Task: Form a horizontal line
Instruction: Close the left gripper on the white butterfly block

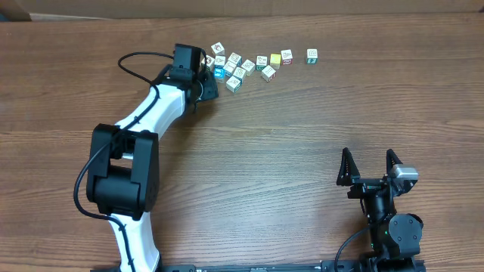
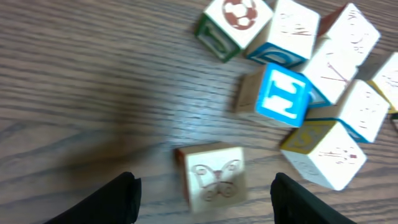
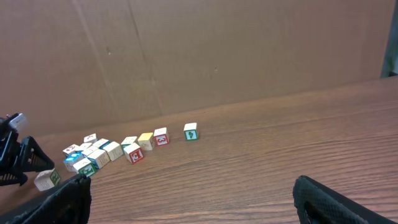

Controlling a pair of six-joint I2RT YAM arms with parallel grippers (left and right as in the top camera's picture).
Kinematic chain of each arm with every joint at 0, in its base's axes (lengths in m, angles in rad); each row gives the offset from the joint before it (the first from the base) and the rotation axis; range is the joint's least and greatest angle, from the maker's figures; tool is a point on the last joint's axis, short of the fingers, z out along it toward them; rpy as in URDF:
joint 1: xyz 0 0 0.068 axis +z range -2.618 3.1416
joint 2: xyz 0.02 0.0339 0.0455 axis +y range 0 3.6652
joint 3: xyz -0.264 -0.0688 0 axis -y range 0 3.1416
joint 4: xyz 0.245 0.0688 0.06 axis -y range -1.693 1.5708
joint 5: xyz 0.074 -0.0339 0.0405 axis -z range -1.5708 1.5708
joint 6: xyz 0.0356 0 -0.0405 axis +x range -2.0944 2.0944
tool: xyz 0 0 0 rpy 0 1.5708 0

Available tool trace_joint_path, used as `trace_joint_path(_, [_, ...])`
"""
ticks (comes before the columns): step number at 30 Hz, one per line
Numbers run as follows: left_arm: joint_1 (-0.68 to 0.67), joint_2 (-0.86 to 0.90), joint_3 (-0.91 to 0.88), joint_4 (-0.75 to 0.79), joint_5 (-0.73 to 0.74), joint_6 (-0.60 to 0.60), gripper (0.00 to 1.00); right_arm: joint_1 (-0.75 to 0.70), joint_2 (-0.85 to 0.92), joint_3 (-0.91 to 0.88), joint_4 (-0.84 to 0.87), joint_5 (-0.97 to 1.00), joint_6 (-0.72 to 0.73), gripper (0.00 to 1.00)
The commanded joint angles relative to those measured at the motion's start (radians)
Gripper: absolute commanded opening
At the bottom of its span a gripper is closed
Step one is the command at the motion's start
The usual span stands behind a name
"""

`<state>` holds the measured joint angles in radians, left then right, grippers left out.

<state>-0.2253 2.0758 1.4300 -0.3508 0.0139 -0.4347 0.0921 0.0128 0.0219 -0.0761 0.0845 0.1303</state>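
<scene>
Horizontal line (image 1: 274, 59) (near far edge) borders open table (image 1: 302, 143) in front.

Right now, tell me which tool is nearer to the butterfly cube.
Left. The left tool straddles the butterfly cube, one finger either side, not touching. The right tool stands open far away, near its own base.

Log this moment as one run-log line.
left pincer: open, straddling butterfly cube on table | right pincer: open, empty, away from cubes | cube cluster: jumbled beside left pincer
</scene>
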Motion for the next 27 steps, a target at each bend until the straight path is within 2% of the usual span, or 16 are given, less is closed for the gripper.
trace_joint_path(1, [-0.025,-0.036,0.016,0.009,-0.043,0.005,0.64,-0.003,-0.01,-0.014,0.004,-0.001,-0.005,1.0])
trace_joint_path(8, [-0.068,-0.035,0.012,0.014,-0.149,0.005,0.66,-0.003,-0.01,-0.014,0.004,-0.001,-0.005,1.0])
trace_joint_path(19, [-0.069,0.028,0.011,0.045,-0.179,0.005,0.69,-0.003,-0.01,-0.014,0.004,-0.001,-0.005,1.0])
trace_joint_path(24, [-0.069,0.05,0.011,0.071,-0.179,0.005,0.56,-0.003,-0.01,-0.014,0.004,-0.001,-0.005,1.0])
trace_joint_path(27, [-0.069,0.051,0.011,0.071,-0.179,0.005,0.53,-0.003,-0.01,-0.014,0.004,-0.001,-0.005,1.0])
